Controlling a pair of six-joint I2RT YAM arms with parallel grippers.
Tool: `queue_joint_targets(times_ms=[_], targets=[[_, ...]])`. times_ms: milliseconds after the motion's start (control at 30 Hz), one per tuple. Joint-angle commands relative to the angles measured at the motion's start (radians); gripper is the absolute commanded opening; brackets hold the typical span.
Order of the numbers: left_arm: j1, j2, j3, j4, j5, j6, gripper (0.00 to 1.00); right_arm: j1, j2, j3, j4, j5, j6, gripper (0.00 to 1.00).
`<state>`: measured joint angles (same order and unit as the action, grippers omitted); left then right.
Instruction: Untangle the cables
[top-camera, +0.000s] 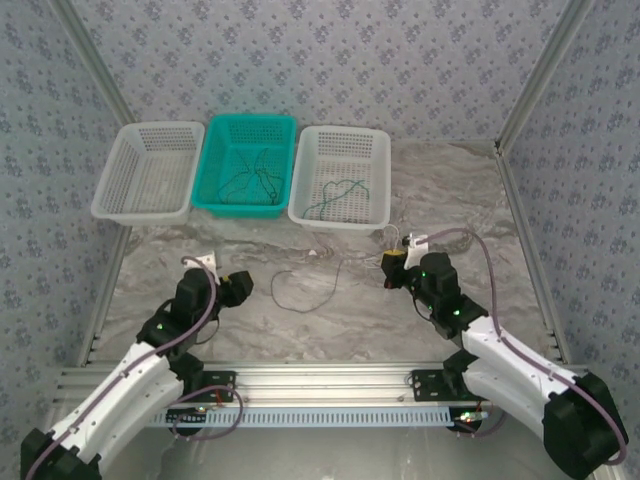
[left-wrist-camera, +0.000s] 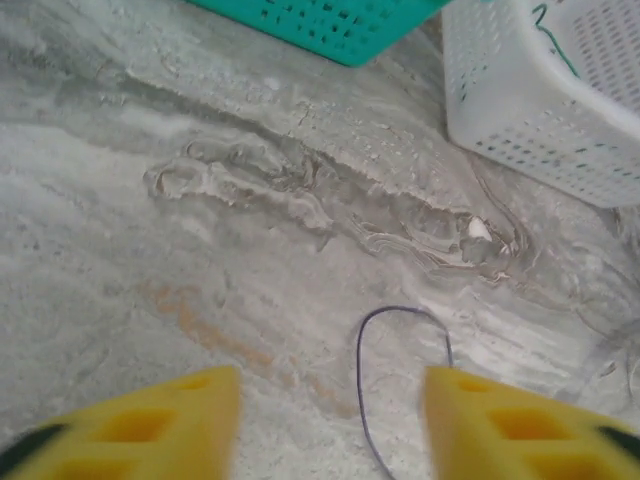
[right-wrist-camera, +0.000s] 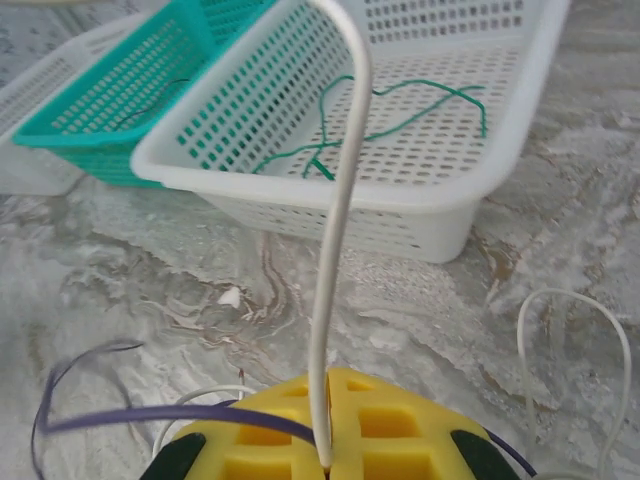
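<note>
**Seen from above**, you appeared to be on the last tangle. A thin purple wire (top-camera: 273, 291) lay looped on the grey marble-patterned table (top-camera: 340, 330) between the left gripper (top-camera: 240, 287) and the right gripper (top-camera: 392, 263). A dark thin wire (top-camera: 250, 178) sat in the teal plastic basket (top-camera: 245, 209), and a green wire (top-camera: 338, 192) lay in the white perforated basket (top-camera: 340, 222) beside it. A second white basket (top-camera: 140, 213) stood at far left.

**Through the left wrist camera**, your yellow fingers (left-wrist-camera: 190, 420) stood apart, holding nothing. The purple loop lay on the table just ahead, between them. The next move probably called for lowering and closing on that strand to pin it.

**Through the right wrist camera**, the jaws were pressed together on a pale white cable (right-wrist-camera: 335, 250) that arched up toward the white perforated basket. The purple wire crossed the pads too, and you could not tell whether it was pinched. That crossing was the likely snag: unless you drew the white one away slowly, both might drag. A loose white loop (right-wrist-camera: 570, 300) lay to the right.
</note>
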<state>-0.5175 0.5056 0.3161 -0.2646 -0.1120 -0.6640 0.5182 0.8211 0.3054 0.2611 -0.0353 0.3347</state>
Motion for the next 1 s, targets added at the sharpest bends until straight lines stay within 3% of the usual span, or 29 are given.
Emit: queue_joint_targets(times_ms=[0, 67, 200, 267, 367, 467, 667, 967], targets=[[0.004, -0.089, 0.069, 0.059, -0.019, 0.072, 0.67, -0.004, -0.024, 0.017, -0.049, -0.073, -0.069, 0.00], [0.004, -0.103, 0.118, 0.078, 0.006, 0.155, 0.67, -0.004, -0.019, 0.025, -0.048, -0.080, -0.065, 0.00], [-0.029, 0.032, 0.226, 0.193, 0.232, 0.279, 0.67, -0.004, -0.002, 0.032, -0.035, -0.089, -0.053, 0.00], [-0.109, 0.141, 0.289, 0.217, 0.283, 0.347, 0.66, -0.003, 0.004, 0.034, -0.035, -0.093, -0.050, 0.00], [-0.288, 0.308, 0.377, 0.247, 0.238, 0.486, 0.66, -0.001, 0.007, 0.037, -0.040, -0.101, -0.042, 0.00], [-0.377, 0.489, 0.455, 0.319, 0.269, 0.523, 0.65, 0.001, 0.005, 0.040, -0.047, -0.123, -0.039, 0.00], [-0.416, 0.777, 0.567, 0.466, 0.458, 0.554, 0.64, 0.009, 0.002, 0.051, -0.069, -0.151, -0.037, 0.00], [-0.399, 1.026, 0.687, 0.546, 0.588, 0.553, 0.63, 0.016, -0.003, 0.052, -0.064, -0.181, -0.045, 0.00]])
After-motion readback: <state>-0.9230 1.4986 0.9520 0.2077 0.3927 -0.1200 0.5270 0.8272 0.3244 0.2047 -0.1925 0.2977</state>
